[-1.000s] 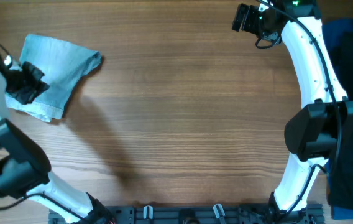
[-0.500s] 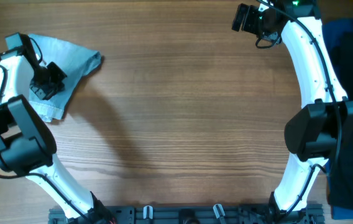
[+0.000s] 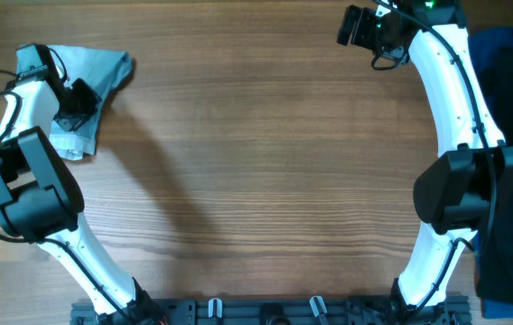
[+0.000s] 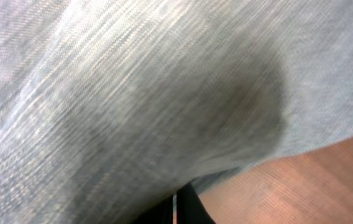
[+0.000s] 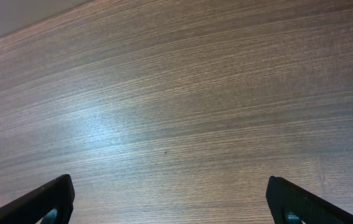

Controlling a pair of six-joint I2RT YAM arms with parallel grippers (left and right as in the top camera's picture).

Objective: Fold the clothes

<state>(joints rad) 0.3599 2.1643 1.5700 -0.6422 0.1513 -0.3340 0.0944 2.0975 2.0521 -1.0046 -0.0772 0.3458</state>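
Observation:
The clothes, a pair of light faded blue denim shorts [image 3: 105, 69], lie bunched at the table's far left corner. My left gripper [image 3: 74, 96] sits on their middle, shut on a pinch of the denim. In the left wrist view the denim [image 4: 139, 93] fills nearly the whole picture and drapes over the black fingers [image 4: 192, 208], which are pressed together at the bottom edge; the left gripper [image 4: 175, 202] shows only its tips. My right gripper [image 3: 356, 27] hovers at the far right, away from the shorts. Its jaws stand wide open over bare wood, as the right wrist view of the right gripper [image 5: 171, 199] shows.
A heap of royal-blue and black garments [image 3: 512, 135] lies along the table's right edge, beside the right arm's base. A black rail [image 3: 265, 311] runs along the near edge. Wooden tabletop [image 3: 265, 162] spans between the two arms.
My left arm has come down toward the table, and the gripper has moved right and farther back. The shorts have been drawn back with it and bunched narrower. The right arm has not moved.

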